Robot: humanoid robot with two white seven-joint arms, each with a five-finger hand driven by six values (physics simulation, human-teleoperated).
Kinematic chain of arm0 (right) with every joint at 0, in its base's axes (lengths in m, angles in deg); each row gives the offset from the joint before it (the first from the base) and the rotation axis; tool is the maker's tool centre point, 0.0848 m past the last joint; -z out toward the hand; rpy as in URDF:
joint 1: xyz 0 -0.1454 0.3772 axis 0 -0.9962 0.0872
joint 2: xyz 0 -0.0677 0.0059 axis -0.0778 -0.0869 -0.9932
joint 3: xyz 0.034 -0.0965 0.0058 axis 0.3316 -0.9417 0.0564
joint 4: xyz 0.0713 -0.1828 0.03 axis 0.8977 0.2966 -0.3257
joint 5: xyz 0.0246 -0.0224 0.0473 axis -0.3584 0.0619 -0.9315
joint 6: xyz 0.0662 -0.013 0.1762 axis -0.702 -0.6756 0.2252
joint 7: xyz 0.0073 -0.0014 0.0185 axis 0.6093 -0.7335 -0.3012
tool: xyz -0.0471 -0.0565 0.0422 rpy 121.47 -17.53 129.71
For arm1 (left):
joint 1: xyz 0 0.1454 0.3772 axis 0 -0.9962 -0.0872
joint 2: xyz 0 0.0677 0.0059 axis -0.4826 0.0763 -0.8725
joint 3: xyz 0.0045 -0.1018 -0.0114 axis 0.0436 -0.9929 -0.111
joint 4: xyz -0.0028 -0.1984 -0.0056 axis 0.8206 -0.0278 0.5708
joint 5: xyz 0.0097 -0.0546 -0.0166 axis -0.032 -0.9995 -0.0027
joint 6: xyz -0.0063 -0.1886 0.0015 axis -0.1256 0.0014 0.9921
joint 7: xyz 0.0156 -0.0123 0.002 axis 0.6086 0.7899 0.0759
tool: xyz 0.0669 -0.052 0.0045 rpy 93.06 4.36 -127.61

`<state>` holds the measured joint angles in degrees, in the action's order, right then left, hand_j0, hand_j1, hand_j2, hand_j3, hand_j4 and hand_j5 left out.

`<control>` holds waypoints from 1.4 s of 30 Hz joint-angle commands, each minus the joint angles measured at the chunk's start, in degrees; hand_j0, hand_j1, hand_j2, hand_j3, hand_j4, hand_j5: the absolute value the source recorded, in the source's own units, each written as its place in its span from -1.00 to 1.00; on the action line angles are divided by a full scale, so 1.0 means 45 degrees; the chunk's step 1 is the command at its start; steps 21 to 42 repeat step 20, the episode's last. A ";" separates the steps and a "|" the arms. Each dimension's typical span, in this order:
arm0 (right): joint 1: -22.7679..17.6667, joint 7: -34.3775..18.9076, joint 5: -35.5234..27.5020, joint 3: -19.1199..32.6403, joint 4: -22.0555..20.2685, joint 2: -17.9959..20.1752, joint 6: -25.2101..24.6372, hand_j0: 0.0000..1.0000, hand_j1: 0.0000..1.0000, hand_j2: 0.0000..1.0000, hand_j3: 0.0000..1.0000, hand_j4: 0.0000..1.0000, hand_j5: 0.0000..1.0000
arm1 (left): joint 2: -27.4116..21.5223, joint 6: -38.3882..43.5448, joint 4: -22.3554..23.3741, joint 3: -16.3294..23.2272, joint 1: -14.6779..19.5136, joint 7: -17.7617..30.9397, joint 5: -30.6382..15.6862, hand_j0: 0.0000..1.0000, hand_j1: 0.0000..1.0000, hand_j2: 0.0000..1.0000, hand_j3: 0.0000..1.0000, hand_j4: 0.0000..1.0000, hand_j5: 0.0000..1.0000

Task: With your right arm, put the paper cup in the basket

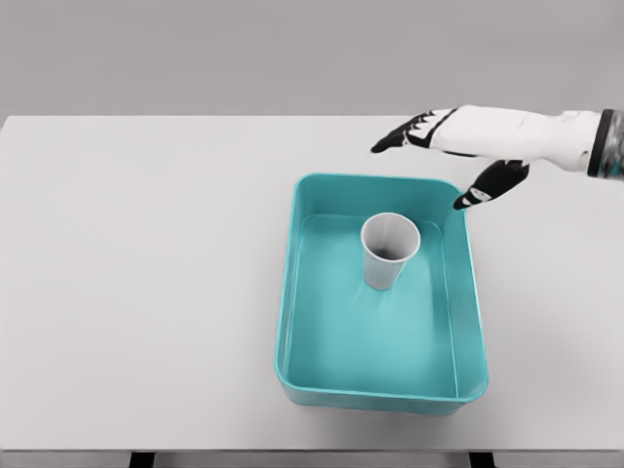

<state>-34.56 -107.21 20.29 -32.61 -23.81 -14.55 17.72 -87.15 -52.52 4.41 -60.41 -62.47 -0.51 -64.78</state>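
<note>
head camera, high, angled down, table (146, 292)

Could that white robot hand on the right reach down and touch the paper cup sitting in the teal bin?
Probably yes. The right hand hovers open over the far right corner of the teal plastic basket, and the grey paper cup stands upright inside with nothing above it. Only the basket's wall lies between them.

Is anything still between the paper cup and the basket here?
Nothing: the paper cup already stands upright inside the teal basket. The right hand is open above the basket's far right corner, holding nothing.
</note>
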 commanded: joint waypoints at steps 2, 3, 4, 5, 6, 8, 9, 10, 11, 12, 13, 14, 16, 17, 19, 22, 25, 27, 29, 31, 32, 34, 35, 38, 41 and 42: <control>-0.0019 0.0005 -0.0173 0.0153 -0.0002 0.0265 0.0670 0.97 0.97 0.97 0.97 0.97 0.97 | 0.0000 0.0000 0.0002 0.0001 0.0000 0.0002 0.0000 1.00 1.00 1.00 1.00 1.00 1.00; -0.0078 0.0005 -0.0173 0.0270 -0.0002 0.0363 0.0885 0.97 0.97 0.97 0.97 0.97 0.97 | 0.0000 0.0000 0.0002 0.0001 0.0000 0.0002 0.0000 1.00 1.00 1.00 1.00 1.00 1.00; -0.0156 0.0005 -0.0173 0.0465 -0.0002 0.0401 0.1119 0.97 0.97 0.97 0.97 0.97 0.97 | 0.0000 0.0000 0.0002 0.0001 0.0000 0.0002 0.0000 1.00 1.00 1.00 1.00 1.00 1.00; -0.0234 0.0005 -0.0173 0.0582 -0.0002 0.0421 0.1256 0.97 0.97 0.97 0.97 0.97 0.97 | 0.0000 0.0000 0.0002 0.0001 0.0019 0.0002 0.0000 1.00 1.00 1.00 1.00 1.00 1.00; -0.0313 0.0005 -0.0173 0.0738 -0.0002 0.0460 0.1471 0.97 0.97 0.97 0.97 0.97 0.97 | 0.0000 0.0000 0.0002 0.0001 0.0000 0.0002 0.0000 1.00 1.00 1.00 1.00 1.00 1.00; -0.0352 0.0005 -0.0173 0.0797 -0.0002 0.0460 0.1939 0.97 0.97 0.97 0.97 0.97 0.97 | 0.0000 0.0000 0.0002 0.0001 0.0019 0.0002 0.0000 1.00 1.00 1.00 1.00 1.00 1.00; -0.0391 0.0005 -0.0173 0.0836 -0.0002 0.0460 0.2193 0.97 0.97 0.97 0.97 0.97 0.97 | 0.0000 0.0000 0.0002 0.0001 0.0000 0.0002 0.0000 1.00 1.00 1.00 1.00 1.00 1.00; -0.0508 0.0005 -0.0173 0.1012 -0.0002 0.0480 0.2486 0.97 0.97 0.97 0.97 0.97 0.97 | 0.0000 0.0000 0.0002 0.0001 0.0019 0.0002 0.0000 1.00 1.00 1.00 1.00 1.00 1.00; -0.0683 0.0005 -0.0173 0.1266 -0.0002 0.0480 0.2799 0.97 0.97 0.97 0.97 0.97 0.97 | 0.0000 0.0000 0.0002 0.0001 0.0000 0.0002 0.0000 1.00 1.00 1.00 1.00 1.00 1.00; -0.0839 0.0005 -0.0173 0.1481 -0.0002 0.0519 0.2897 0.97 0.97 0.97 0.97 0.97 0.97 | 0.0000 0.0000 0.0002 0.0001 0.0000 0.0002 0.0000 1.00 1.00 1.00 1.00 1.00 1.00; -0.0996 0.0005 -0.0173 0.1520 -0.0002 0.0538 0.3053 0.97 0.97 0.97 0.97 0.97 0.97 | 0.0000 0.0000 0.0002 0.0001 0.0000 0.0002 0.0000 1.00 1.00 1.00 1.00 1.00 1.00; -0.1055 0.0005 -0.0173 0.1501 -0.0002 0.0597 0.3190 0.97 0.97 0.97 0.97 0.97 0.97 | 0.0000 0.0000 0.0002 0.0001 0.0019 0.0002 0.0000 1.00 1.00 1.00 1.00 1.00 1.00; -0.1094 0.0005 -0.0173 0.1520 -0.0002 0.0656 0.3346 0.97 0.97 0.97 0.97 0.97 0.97 | 0.0000 0.0000 0.0002 0.0001 0.0000 0.0002 0.0000 1.00 1.00 1.00 1.00 1.00 1.00; -0.1113 0.0005 -0.0173 0.1520 -0.0002 0.0656 0.3366 0.97 0.97 0.97 0.97 0.97 0.97 | 0.0000 0.0000 0.0002 0.0001 0.0000 0.0002 0.0000 1.00 1.00 1.00 1.00 1.00 1.00; -0.1152 0.0005 -0.0173 0.1520 -0.0002 0.0656 0.3385 0.98 0.98 0.98 0.98 0.98 0.98 | 0.0000 0.0000 0.0002 0.0001 0.0000 0.0002 0.0000 1.00 1.00 1.00 1.00 1.00 1.00; -0.1191 0.0005 -0.0173 0.1520 -0.0002 0.0656 0.3385 0.99 0.99 0.99 0.99 0.99 0.99 | 0.0000 0.0000 0.0002 0.0001 0.0019 0.0002 -0.0135 1.00 1.00 1.00 1.00 1.00 1.00; -0.1191 0.0005 -0.0173 0.1520 -0.0002 0.0656 0.3385 0.99 0.99 0.99 0.99 0.99 0.99 | 0.0000 0.0000 0.0002 0.0001 0.0019 0.0002 -0.0135 1.00 1.00 1.00 1.00 1.00 1.00; -0.1191 0.0005 -0.0173 0.1520 -0.0002 0.0656 0.3385 0.99 0.99 0.99 0.99 0.99 0.99 | 0.0000 0.0000 0.0002 0.0001 0.0019 0.0002 -0.0135 1.00 1.00 1.00 1.00 1.00 1.00; -0.1191 0.0005 -0.0173 0.1520 -0.0002 0.0656 0.3385 0.99 0.99 0.99 0.99 0.99 0.99 | 0.0000 0.0000 0.0002 0.0001 0.0019 0.0002 -0.0135 1.00 1.00 1.00 1.00 1.00 1.00; -0.1191 0.0005 -0.0173 0.1520 -0.0002 0.0656 0.3385 0.99 0.99 0.99 0.99 0.99 0.99 | 0.0000 0.0000 0.0002 0.0001 0.0019 0.0002 -0.0135 1.00 1.00 1.00 1.00 1.00 1.00; -0.1191 0.0005 -0.0173 0.1520 -0.0002 0.0656 0.3385 0.99 0.99 0.99 0.99 0.99 0.99 | 0.0000 0.0000 0.0002 0.0001 0.0019 0.0002 -0.0135 1.00 1.00 1.00 1.00 1.00 1.00; -0.1191 0.0005 -0.0173 0.1520 -0.0002 0.0656 0.3385 0.99 0.99 0.99 0.99 0.99 0.99 | 0.0000 0.0000 0.0002 0.0001 0.0019 0.0002 -0.0135 1.00 1.00 1.00 1.00 1.00 1.00; -0.1191 0.0005 -0.0173 0.1520 -0.0002 0.0656 0.3385 0.99 0.99 0.99 0.99 0.99 0.99 | 0.0000 0.0000 0.0002 0.0001 0.0019 0.0002 -0.0135 1.00 1.00 1.00 1.00 1.00 1.00; -0.1191 0.0005 -0.0173 0.1520 -0.0002 0.0656 0.3385 0.99 0.99 0.99 0.99 0.99 0.99 | 0.0000 0.0000 0.0002 0.0001 0.0019 0.0002 -0.0135 1.00 1.00 1.00 1.00 1.00 1.00; -0.1191 0.0005 -0.0173 0.1520 -0.0002 0.0656 0.3385 0.99 0.99 0.99 0.99 0.99 0.99 | 0.0000 0.0000 0.0002 0.0001 0.0019 0.0002 -0.0135 1.00 1.00 1.00 1.00 1.00 1.00; -0.1191 0.0005 -0.0173 0.1520 -0.0002 0.0656 0.3385 0.99 0.99 0.99 0.99 0.99 0.99 | 0.0000 0.0000 0.0002 0.0001 0.0019 0.0002 -0.0135 1.00 1.00 1.00 1.00 1.00 1.00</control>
